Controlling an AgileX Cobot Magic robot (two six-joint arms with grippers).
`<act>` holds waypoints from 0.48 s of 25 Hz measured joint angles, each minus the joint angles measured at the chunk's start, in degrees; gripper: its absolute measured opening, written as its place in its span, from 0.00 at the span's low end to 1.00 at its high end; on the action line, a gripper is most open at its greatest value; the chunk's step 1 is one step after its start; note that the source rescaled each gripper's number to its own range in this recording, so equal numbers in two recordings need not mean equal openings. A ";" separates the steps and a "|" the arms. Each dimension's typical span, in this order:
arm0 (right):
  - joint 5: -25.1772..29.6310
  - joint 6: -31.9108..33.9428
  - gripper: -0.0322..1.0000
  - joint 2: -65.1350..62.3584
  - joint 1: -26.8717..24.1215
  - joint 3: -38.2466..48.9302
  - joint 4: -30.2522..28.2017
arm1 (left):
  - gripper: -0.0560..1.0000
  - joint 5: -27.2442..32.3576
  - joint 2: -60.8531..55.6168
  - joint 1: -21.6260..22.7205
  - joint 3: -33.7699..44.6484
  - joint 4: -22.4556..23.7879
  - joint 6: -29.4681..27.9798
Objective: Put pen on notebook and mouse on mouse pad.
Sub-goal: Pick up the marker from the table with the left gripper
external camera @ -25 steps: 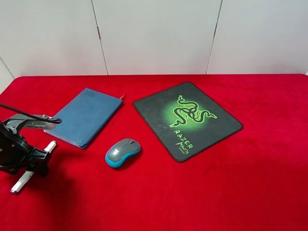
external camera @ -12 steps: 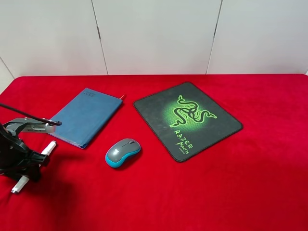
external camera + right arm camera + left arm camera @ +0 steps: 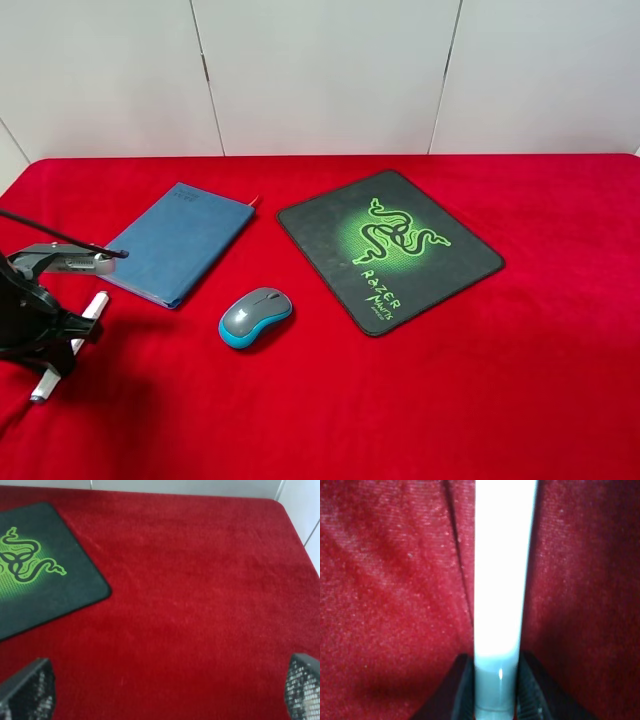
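The white pen [image 3: 93, 305] lies on the red cloth at the front left, just in front of the slate-blue notebook [image 3: 178, 243]. My left gripper [image 3: 62, 345] is down on the pen's middle. In the left wrist view its dark fingers [image 3: 462, 690] press both sides of the pen [image 3: 502, 580]. The grey and teal mouse [image 3: 255, 316] sits on the cloth between the notebook and the black mouse pad [image 3: 388, 248]. My right gripper [image 3: 167, 685] is open over bare cloth right of the mouse pad [image 3: 45, 580] and does not show in the exterior view.
A red cloth [image 3: 520, 380] covers the whole table, with a white wall behind it. The table's right edge [image 3: 300, 535] runs near my right gripper. A thin red ribbon [image 3: 254, 201] pokes out at the notebook's far corner.
My left arm has shifted slightly left over the pen. The pen's near end has swung a little to the right. Mouse, notebook and pad have not moved.
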 joint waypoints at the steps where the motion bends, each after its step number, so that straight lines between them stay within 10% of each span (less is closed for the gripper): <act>1: 0.00 0.00 1.00 0.00 0.00 0.00 0.00 | 0.08 0.40 0.00 0.00 -0.26 0.00 0.00; 12: 0.00 0.00 1.00 0.00 0.00 0.00 0.00 | 0.06 6.21 0.00 0.00 -2.43 0.00 -0.40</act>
